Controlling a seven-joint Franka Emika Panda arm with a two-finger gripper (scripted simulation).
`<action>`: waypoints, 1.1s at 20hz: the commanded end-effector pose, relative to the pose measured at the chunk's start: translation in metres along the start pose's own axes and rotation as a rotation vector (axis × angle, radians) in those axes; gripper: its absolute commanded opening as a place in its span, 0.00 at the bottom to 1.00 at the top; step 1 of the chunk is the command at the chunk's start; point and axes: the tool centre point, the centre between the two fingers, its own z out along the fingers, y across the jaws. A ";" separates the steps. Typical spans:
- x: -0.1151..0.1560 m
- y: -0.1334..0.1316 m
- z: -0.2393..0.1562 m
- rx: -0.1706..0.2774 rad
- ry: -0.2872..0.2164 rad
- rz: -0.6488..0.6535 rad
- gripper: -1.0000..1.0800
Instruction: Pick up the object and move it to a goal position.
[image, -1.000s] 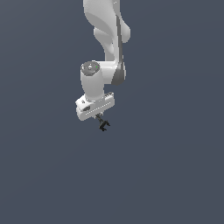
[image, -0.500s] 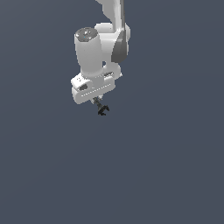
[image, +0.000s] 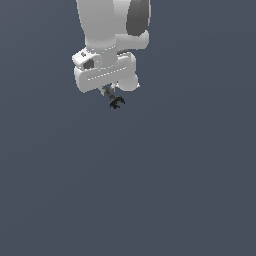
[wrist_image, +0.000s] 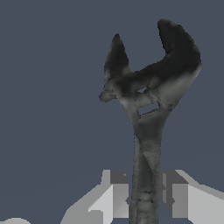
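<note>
Looking at the exterior view, I see the white Panda arm (image: 107, 30) coming down from the top edge of the picture, with the gripper (image: 109, 91) at its lower end. Around it there is only a flat, dark blue-grey backdrop; I can make out no table edge or corner in either view, so I cannot place anything against them.

The wrench (image: 116, 100) hangs from the gripper, small and black beside the bulky white hand. Its shaft runs up between the fingers and its open C-shaped head points downward, away from the palm, leaning a little toward the exterior view's right. It touches nothing but the gripper and sits in open air against the backdrop.

In the wrist view I get a close look. The wrench (wrist_image: 146, 131) fills the middle of the picture, its dark, mottled grey shaft rising out from between the two fingers (wrist_image: 116, 197), one on each side. The fingers are nearly closed, pressed against the shaft with only its thin width between them. The two prongs of the head spread apart at the far end, one shorter and pointed, the other longer and curved.
</note>
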 end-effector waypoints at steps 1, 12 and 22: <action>-0.005 -0.003 -0.024 0.001 -0.001 0.000 0.00; -0.015 -0.009 -0.092 0.000 -0.001 0.002 0.00; -0.015 -0.008 -0.103 0.000 -0.001 0.002 0.00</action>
